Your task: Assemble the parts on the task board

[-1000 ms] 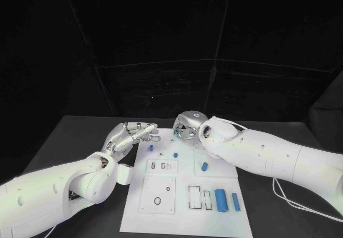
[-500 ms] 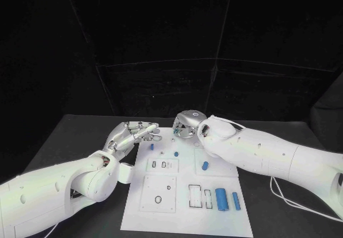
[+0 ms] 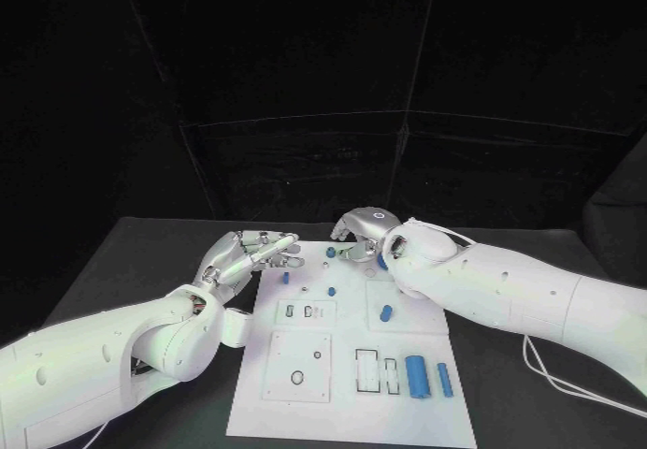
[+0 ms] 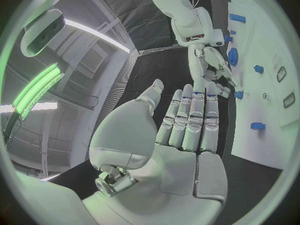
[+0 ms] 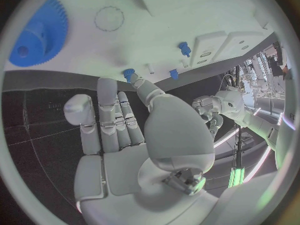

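The white task board lies in the middle of the table. My right hand hovers over its far edge, fingers bent. Its thumb tip sits right beside a small blue peg standing at the board's far edge; nothing lies in the palm. A blue gear rests on the board next to that hand. My left hand is held flat at the board's far left corner, fingers straight and together, holding nothing. More blue parts are a peg, a short piece and two cylinders.
Recessed slots and round holes mark the near half of the board. A dark table surrounds the board on all sides. A white cable runs beside my right arm.
My right hand has turned a little to the right, uncovering the small blue peg at the board's far edge. The left hand has stayed put.
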`<act>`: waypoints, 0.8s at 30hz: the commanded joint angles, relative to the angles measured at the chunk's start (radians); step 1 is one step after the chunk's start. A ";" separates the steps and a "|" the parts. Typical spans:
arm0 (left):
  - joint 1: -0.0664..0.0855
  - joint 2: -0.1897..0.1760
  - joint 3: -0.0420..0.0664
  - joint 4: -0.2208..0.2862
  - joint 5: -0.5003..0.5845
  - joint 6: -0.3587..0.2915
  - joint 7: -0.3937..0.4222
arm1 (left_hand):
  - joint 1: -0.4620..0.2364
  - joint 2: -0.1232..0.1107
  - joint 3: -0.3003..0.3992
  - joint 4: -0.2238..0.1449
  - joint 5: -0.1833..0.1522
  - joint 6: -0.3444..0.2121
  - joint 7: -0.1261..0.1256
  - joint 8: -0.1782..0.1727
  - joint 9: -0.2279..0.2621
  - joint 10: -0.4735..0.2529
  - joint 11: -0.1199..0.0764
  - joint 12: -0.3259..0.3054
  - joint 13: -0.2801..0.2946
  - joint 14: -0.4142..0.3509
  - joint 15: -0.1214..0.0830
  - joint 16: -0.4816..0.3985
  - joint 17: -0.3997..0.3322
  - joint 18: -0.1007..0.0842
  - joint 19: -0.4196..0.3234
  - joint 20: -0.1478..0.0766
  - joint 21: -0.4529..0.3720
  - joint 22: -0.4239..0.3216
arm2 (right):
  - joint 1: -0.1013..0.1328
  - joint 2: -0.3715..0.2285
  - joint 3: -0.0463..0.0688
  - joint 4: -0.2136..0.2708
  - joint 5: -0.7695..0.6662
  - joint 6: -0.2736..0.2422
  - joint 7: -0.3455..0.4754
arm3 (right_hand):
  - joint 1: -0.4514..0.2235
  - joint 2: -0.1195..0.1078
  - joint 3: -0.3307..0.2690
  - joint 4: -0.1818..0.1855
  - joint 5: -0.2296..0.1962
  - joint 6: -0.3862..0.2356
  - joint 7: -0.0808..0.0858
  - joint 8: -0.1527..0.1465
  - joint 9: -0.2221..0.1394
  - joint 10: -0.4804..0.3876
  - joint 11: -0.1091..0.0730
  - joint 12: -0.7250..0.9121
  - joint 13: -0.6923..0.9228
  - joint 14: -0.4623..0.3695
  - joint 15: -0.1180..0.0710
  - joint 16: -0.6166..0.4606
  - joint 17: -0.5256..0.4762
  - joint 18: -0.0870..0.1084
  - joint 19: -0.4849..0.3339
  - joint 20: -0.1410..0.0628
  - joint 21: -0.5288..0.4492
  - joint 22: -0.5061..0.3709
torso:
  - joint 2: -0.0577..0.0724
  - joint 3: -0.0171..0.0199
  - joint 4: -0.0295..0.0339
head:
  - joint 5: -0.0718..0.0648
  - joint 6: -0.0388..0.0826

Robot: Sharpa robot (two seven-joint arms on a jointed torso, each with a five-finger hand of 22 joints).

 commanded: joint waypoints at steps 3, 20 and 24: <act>0.002 -0.003 0.001 0.000 0.003 0.019 0.002 | -0.002 0.006 -0.005 0.001 0.003 -0.004 0.006 -0.003 -0.001 -0.003 0.005 -0.006 -0.001 0.001 0.003 -0.005 0.001 0.015 0.005 0.005 -0.006 -0.001 | 0.003 -0.092 0.001 0.090 0.077 -0.066 0.002 | 0.006 -0.001 -0.011 0.016 0.007 0.022 0.004 0.010 0.007 0.065 -0.005 0.046 0.011 0.021 -0.004 0.054 0.066 0.006 0.040 -0.002 0.025 0.060 | -0.003 0.0021 -0.0053 | -0.005 0.005; 0.001 0.000 0.000 0.000 0.006 0.027 -0.001 | 0.000 0.007 -0.005 0.000 0.003 -0.004 0.006 -0.004 -0.001 -0.004 0.005 -0.007 -0.001 0.000 0.003 -0.007 0.001 0.015 0.005 0.006 -0.007 -0.002 | 0.004 -0.300 -0.001 0.228 0.241 0.132 -0.155 | 0.035 -0.045 -0.178 0.224 0.070 -0.026 -0.035 0.021 0.008 0.205 -0.062 0.550 0.463 0.084 -0.047 0.407 0.538 -0.042 0.191 -0.046 0.160 0.316 | -0.006 0.0085 -0.0170 | -0.035 0.011; 0.001 0.004 -0.001 -0.002 0.006 0.032 -0.002 | 0.001 0.008 -0.006 -0.001 0.003 -0.005 0.006 -0.005 -0.001 -0.005 0.006 -0.009 -0.001 -0.001 0.004 -0.008 0.001 0.014 0.004 0.006 -0.008 -0.002 | 0.004 -0.290 -0.001 0.213 0.248 0.149 -0.172 | 0.061 -0.045 -0.206 0.257 0.068 -0.041 -0.029 0.024 0.007 0.188 -0.060 0.628 0.558 0.086 -0.044 0.422 0.560 -0.045 0.195 -0.040 0.165 0.326 | -0.005 0.0077 -0.0128 | -0.040 0.009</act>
